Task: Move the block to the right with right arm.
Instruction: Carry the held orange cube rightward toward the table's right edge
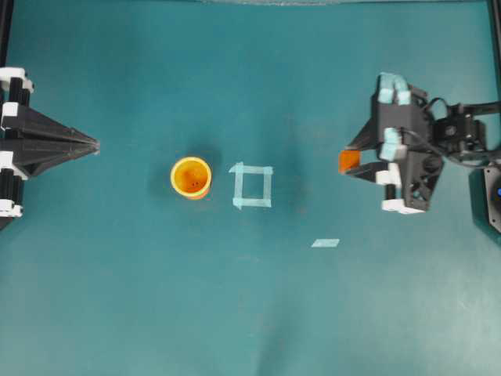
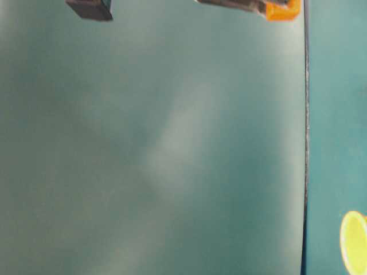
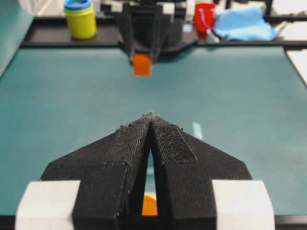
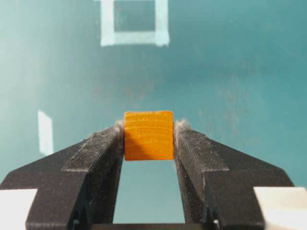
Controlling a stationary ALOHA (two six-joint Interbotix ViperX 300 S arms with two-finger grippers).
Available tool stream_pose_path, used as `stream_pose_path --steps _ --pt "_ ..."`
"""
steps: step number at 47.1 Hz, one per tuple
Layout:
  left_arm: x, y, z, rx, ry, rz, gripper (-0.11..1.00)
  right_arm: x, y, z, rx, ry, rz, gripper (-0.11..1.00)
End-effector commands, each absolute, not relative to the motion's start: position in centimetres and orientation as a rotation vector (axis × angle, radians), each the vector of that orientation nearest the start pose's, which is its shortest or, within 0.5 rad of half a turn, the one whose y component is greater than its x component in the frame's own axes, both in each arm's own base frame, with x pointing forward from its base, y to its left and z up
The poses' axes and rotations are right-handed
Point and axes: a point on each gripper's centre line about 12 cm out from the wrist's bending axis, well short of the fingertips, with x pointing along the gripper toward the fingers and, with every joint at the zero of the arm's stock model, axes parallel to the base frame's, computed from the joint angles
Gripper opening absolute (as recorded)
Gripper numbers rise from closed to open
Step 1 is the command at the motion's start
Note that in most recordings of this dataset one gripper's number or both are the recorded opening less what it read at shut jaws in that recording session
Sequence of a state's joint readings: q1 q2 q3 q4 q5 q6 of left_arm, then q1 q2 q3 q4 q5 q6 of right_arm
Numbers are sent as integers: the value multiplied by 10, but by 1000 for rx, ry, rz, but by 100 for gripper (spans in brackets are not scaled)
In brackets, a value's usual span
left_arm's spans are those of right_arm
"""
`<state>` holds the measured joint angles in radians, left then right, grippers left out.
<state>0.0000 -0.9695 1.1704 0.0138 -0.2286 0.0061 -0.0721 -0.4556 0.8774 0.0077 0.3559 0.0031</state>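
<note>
Block: the small orange cube (image 4: 148, 135) sits pinched between the tips of the right gripper (image 4: 148, 139), one finger pressed on each side face; in the overhead view it (image 1: 348, 160) is well to the right of the tape square.
Right gripper: clamped on the block (image 3: 142, 64), its tips pointing left toward the middle of the table; pale blue tape wraps parts of the arm behind it.
Height: in the table-level view the block (image 2: 282, 10) shows at the top edge, apart from the cloth below.
Left gripper: its two black fingers (image 3: 152, 143) are pressed together to a point at the far left (image 1: 92, 146), holding nothing.
Cup: the round yellow-orange cup (image 1: 191, 177) stands upright just left of the tape square.
Tape square: pale blue outline (image 1: 252, 186) at mid table, nothing inside it.
Tape strip: a short pale piece (image 1: 325, 243) lies nearer, right of the square.
Table: teal cloth (image 1: 250, 313).
</note>
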Motion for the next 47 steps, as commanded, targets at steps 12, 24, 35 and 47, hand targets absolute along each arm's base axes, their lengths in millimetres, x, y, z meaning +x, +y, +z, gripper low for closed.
stream_pose_path --steps 12,24,35,47 --pt "201 0 302 14 -61 -2 0 243 -17 237 43 768 -67 40" --pt "201 0 303 14 -63 -2 0 211 -14 246 44 817 -65 40" --pt "200 0 303 14 -64 -2 0 187 -12 250 66 845 -72 40" --pt "201 0 304 14 -66 -2 0 163 -10 249 91 850 -82 40"
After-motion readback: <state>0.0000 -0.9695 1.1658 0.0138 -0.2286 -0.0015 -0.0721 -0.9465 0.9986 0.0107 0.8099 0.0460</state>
